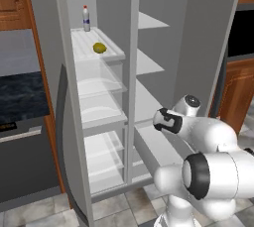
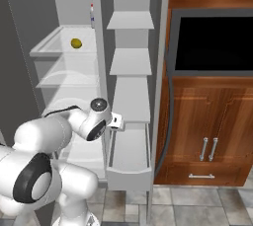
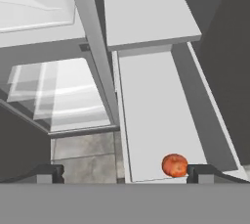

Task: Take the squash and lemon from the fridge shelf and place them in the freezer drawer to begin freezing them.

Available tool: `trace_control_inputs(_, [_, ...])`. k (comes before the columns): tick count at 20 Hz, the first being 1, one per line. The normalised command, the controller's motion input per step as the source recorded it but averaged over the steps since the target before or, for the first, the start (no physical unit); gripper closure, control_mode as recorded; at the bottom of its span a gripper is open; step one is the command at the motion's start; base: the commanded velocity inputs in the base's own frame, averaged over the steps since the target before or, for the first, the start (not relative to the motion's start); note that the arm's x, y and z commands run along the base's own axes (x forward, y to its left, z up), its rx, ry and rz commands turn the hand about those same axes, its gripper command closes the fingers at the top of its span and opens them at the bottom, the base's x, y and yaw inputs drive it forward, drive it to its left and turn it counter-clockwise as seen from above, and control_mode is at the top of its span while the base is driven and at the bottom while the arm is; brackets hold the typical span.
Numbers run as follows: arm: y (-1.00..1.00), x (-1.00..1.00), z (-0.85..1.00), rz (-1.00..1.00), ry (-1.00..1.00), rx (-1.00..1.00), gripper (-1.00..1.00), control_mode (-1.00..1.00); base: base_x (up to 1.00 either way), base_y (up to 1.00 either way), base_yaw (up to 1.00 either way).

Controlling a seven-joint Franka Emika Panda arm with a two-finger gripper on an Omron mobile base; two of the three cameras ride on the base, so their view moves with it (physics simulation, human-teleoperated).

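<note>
Gripper (image 3: pixel 124 173) spread wide, empty, poised above the freezer drawer (image 3: pixel 146 115) and looking down into it; fingertips (image 3: pixel 49 173) well apart at either side of the hand view. Squash (image 3: pixel 174 165) resting on the drawer floor, near the drawer's front wall, just beside the right fingertip (contact cannot be judged). Freezer drawer (image 2: pixel 129 170) pulled out low in the right-hand column, under the plain white shelves (image 2: pixel 130 62). Up and to the left of the drawer, lemon (image 1: pixel 99 47) lying on the fridge shelf (image 1: pixel 84 45), with a small bottle (image 1: pixel 86 19) upright behind it. Translucent bins (image 1: pixel 101 109) stacked below that shelf, left of the drawer.
</note>
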Motion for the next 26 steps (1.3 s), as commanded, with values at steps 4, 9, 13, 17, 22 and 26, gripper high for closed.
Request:
trace_control_inputs(4, [0.00,0.00,0.00,0.00,0.00,0.00,-1.00,-1.00,0.00,0.00,0.00])
trace_control_inputs(9, [0.00,-0.06,0.19,0.00,-0.02,0.00,-1.00,-1.00,0.00,0.00,0.00])
trace_control_inputs(13, [0.02,-0.51,0.55,0.00,-0.12,0.00,-1.00,-1.00,0.00,0.00,0.00])
trace_control_inputs(17, [0.17,-0.69,0.69,0.00,-0.09,0.00,-1.00,-1.00,0.00,0.00,0.00])
trace_control_inputs(22, [0.38,-0.56,0.77,0.00,0.00,-0.01,-1.00,-1.00,0.00,0.00,0.00])
trace_control_inputs(26, [0.49,-0.39,0.80,0.00,0.10,-0.05,-1.00,-1.00,0.00,0.00,0.00])
